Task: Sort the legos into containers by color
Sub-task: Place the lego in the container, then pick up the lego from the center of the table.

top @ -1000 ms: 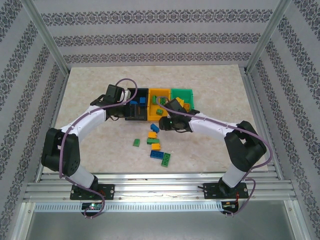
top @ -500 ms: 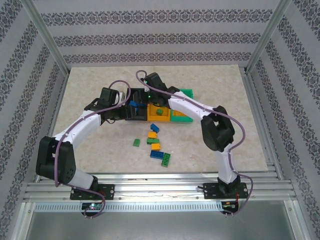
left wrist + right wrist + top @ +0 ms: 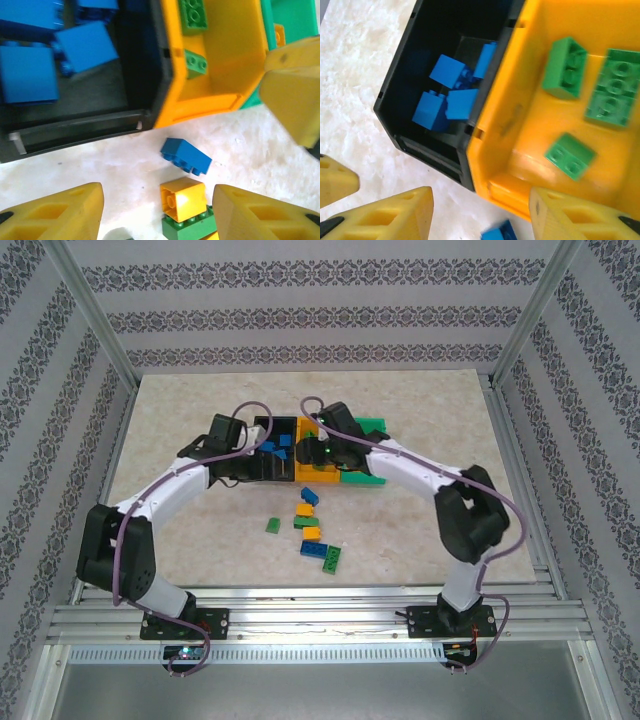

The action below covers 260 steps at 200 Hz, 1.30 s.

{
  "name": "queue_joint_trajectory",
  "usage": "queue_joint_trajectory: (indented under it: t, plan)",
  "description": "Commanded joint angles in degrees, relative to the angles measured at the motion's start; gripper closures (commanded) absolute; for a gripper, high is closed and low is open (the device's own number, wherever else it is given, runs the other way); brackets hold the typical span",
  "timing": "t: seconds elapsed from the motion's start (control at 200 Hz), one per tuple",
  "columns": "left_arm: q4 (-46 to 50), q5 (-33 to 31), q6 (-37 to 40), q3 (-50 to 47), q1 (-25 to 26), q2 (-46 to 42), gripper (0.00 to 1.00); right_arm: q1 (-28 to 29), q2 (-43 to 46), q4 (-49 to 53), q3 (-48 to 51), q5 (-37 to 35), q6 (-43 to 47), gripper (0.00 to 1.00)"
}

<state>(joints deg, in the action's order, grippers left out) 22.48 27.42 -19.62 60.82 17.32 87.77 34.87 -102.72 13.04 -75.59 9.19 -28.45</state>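
Three containers stand side by side: a black bin point(image 3: 278, 428) holding blue legos point(image 3: 447, 95), an orange bin point(image 3: 318, 426) holding three green legos point(image 3: 565, 67), and a green bin point(image 3: 370, 427). Several loose legos lie in front, among them a blue brick point(image 3: 186, 156), a yellow brick point(image 3: 182, 199) and a green brick point(image 3: 192, 227). My left gripper point(image 3: 157, 200) hovers open over the front part of the black bin point(image 3: 75, 127). My right gripper point(image 3: 480, 200) hangs open and empty above the front corner where the black and orange bins point(image 3: 520, 150) meet.
More loose bricks trail toward the near edge: green point(image 3: 272, 525), orange point(image 3: 312, 533), blue point(image 3: 314, 549), green point(image 3: 331, 559). The two grippers are close together; the right one's finger point(image 3: 292, 95) shows beside the left's. Metal frame posts bound the table.
My right arm swung from the loose bricks up to the orange bin and its jaws opened. The left gripper shifted only slightly by the black bin.
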Motion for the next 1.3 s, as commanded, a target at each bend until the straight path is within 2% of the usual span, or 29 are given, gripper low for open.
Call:
queue_joint_trajectory:
  t: [0.0,0.2,0.35,0.535,0.844,1.044,1.179,1.294]
  plan:
    - [2.34,0.96,5.55,2.55,4.2,2.18,0.4,-1.85,4.79,-3.88,5.56,-2.14,-1.23,0.47]
    - [7.5,-6.14,10.7,8.05,11.09,7.82,0.38,-4.66,10.04,-5.08,13.27,-3.02,-2.5,0.47]
    - [10.95,-10.21,14.08,12.7,13.84,12.22,0.38,-5.82,13.79,-5.91,18.0,-4.43,-3.28,0.46]
    - [15.27,-13.39,18.32,17.3,15.01,16.96,0.38,-7.51,18.26,-8.59,23.52,-4.44,-5.37,0.46]
    - [18.24,-17.06,19.8,21.94,18.01,23.79,0.34,-9.77,23.8,-8.42,27.75,-6.02,-5.72,0.46]
    - [19.02,-16.85,20.13,23.66,18.11,25.81,0.33,-10.35,24.88,-8.08,28.64,-6.37,-5.7,0.46]
    - [19.77,-20.27,20.58,23.42,18.45,26.67,0.33,-10.42,25.55,-8.46,29.03,-6.6,-5.93,0.46]
    - [19.25,-20.42,20.64,23.1,18.53,27.02,0.33,-10.53,25.33,-8.59,29.11,-6.42,-5.92,0.46]
